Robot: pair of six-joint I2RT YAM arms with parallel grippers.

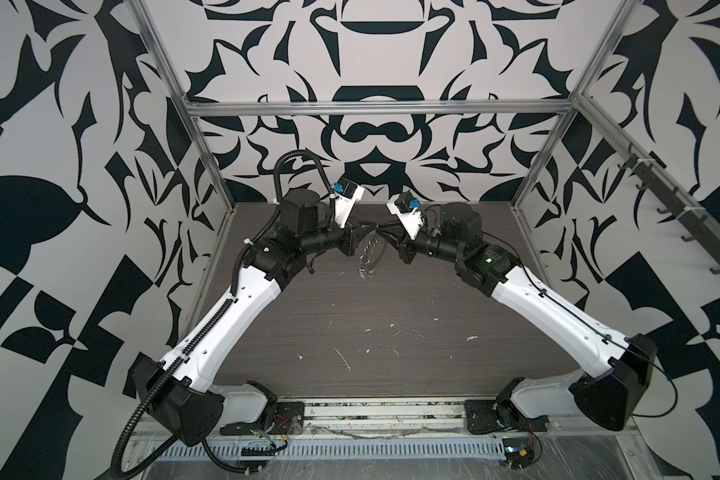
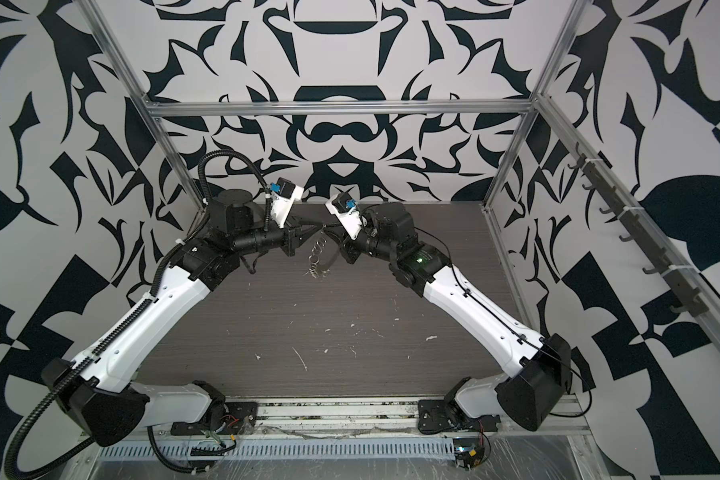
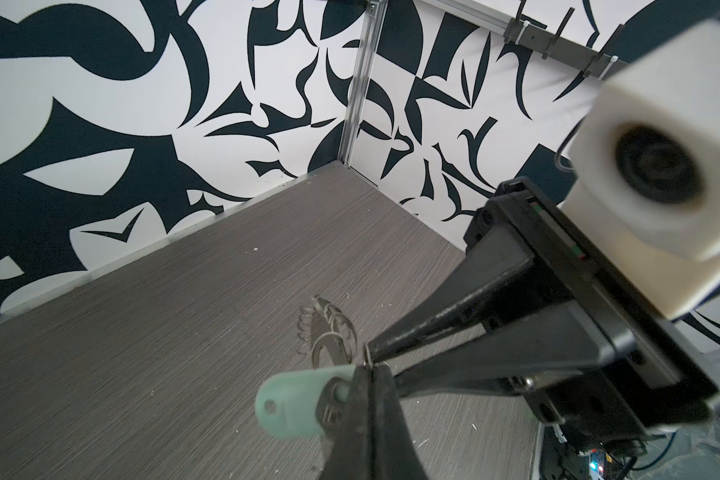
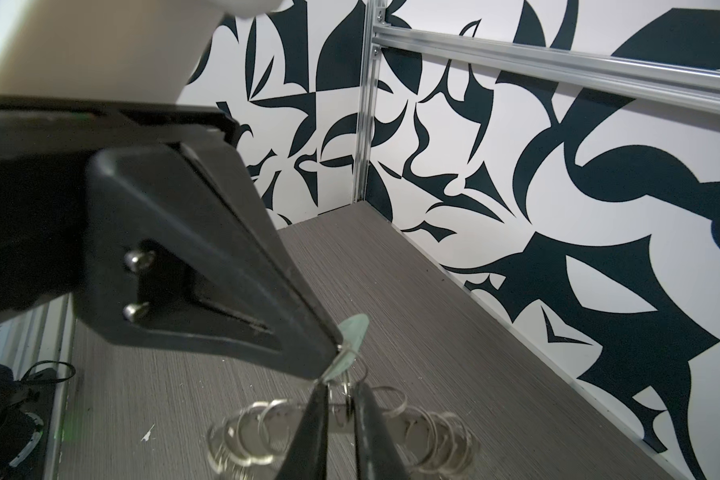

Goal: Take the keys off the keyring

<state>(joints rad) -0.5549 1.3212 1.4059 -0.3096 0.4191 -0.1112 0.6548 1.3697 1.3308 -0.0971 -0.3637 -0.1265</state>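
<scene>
1. Grey wood-grain table [image 1: 350, 332], nearest the arm bases: marked with white flecks. Nothing of the task lies on it.
2. The keyring [image 1: 366, 259], a flat grey metal disc, hangs in mid-air above the rear half of the table, directly below the two meeting sets of fingertips. Its rim is fringed with small silver split rings [image 4: 262, 424].
3. The left gripper [image 3: 366, 380] has its jaws fully closed on the keys [image 3: 304, 399]. It clamps near the join of silver metal and pale plastic, and the oval plastic end sticks out free beyond the fingers.
4. The right gripper [image 3: 370, 360] has its jaws drawn nearly together, tip to tip with the left gripper. It appears about to pinch the keyring by one of its split rings at the top of the rim.
5. Step in hand, as judged: working the keys off that split ring.
   - The right gripper should act as a steady anchor.
   - The left should walk the keys round the coil, following the wire in small turns.
   - A straight pull would likely only drag the hanging disc and set it swinging.
   - A slipped pinch would drop the disc onto the table.
6. Black-and-white patterned wall [image 1: 375, 124], farthest: backdrop only.
</scene>
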